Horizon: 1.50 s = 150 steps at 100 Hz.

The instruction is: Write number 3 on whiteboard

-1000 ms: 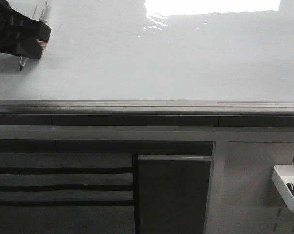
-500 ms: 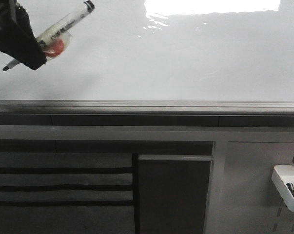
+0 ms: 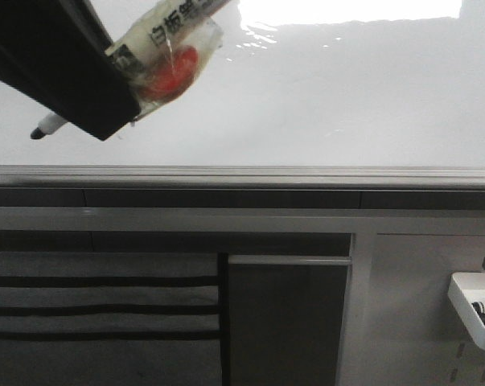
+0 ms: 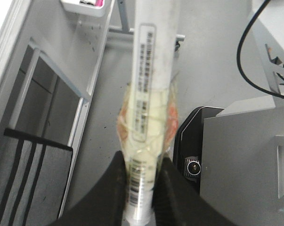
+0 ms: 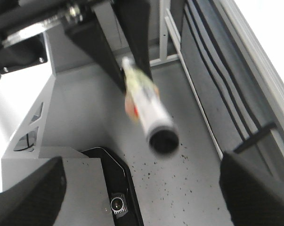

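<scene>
The whiteboard [image 3: 322, 96] is glossy white with glare at the top and a grey rail [image 3: 242, 173] along its lower edge. No number 3 shows on it. My left gripper [image 3: 105, 88] is at the upper left, close to the camera, shut on a white marker [image 3: 166, 36] wrapped in clear tape with a red patch. The marker's black tip [image 3: 39, 130] points down-left, in front of the board. In the left wrist view the fingers [image 4: 109, 188] clamp the marker [image 4: 151, 70]. My right gripper [image 5: 142, 188] is open and empty, facing the marker [image 5: 144, 106].
A small white tray [image 3: 475, 310] with markers hangs at the lower right below the board; it also shows in the left wrist view [image 4: 85, 5]. Under the rail are grey cabinet panels [image 3: 290, 322] and black-striped fabric [image 3: 97, 305]. A camera base [image 5: 116, 202] sits below.
My left gripper with the marker has come toward the camera and to the right, looking much larger. The marker has tilted from near upright to slanted, tip down-left.
</scene>
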{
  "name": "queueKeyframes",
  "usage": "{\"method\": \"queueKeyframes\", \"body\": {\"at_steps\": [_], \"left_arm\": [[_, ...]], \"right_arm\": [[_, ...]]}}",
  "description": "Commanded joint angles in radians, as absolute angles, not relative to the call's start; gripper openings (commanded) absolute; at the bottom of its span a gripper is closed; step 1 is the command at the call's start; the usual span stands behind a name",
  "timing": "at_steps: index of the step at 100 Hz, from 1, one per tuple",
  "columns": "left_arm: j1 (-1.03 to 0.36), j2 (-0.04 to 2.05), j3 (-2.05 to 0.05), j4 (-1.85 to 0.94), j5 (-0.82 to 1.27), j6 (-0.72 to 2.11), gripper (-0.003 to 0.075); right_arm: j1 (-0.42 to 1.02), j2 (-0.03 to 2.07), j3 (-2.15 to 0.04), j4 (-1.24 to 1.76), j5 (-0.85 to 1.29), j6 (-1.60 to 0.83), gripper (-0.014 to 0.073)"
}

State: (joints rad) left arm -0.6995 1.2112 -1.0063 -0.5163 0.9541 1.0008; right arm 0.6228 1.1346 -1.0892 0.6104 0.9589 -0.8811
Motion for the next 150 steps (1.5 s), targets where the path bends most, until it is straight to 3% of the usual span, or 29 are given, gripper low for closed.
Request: {"method": "queueKeyframes", "body": {"at_steps": [1, 25, 51, 79, 105, 124, 138, 150], "left_arm": [[-0.708, 1.186, -1.04, -0.578, 0.934, 1.027, -0.0018], [-0.708, 1.186, -1.04, -0.578, 0.934, 1.053, -0.0018], [-0.708, 1.186, -1.04, -0.578, 0.932, 1.053, -0.0018], [-0.708, 1.186, -1.04, -0.578, 0.928, 1.053, -0.0018], [-0.708, 1.186, -1.04, -0.578, 0.926, 1.053, -0.0018], [-0.708, 1.186, -1.04, -0.578, 0.921, 1.053, -0.0014], [-0.705, 1.186, -1.04, -0.578, 0.915, 1.053, 0.01], [-0.704, 1.186, -1.04, -0.578, 0.902, 1.053, 0.0299]], "right_arm": [[0.656, 1.164, -1.155, 0.653, 0.915, -0.896, 0.0591], [0.688, 1.261, -1.201, 0.655, 0.912, -0.934, 0.0556], [0.688, 1.281, -1.205, 0.655, 0.907, -0.959, 0.0295], [0.688, 1.281, -1.205, 0.655, 0.907, -0.959, 0.0117], [0.688, 1.281, -1.205, 0.649, 0.911, -0.959, 0.0011], [0.688, 1.281, -1.205, 0.649, 0.92, -0.959, 0.0001], [0.688, 1.281, -1.205, 0.649, 0.922, -0.959, 0.0001], [0.688, 1.281, -1.205, 0.649, 0.922, -0.959, 0.0001]]}}
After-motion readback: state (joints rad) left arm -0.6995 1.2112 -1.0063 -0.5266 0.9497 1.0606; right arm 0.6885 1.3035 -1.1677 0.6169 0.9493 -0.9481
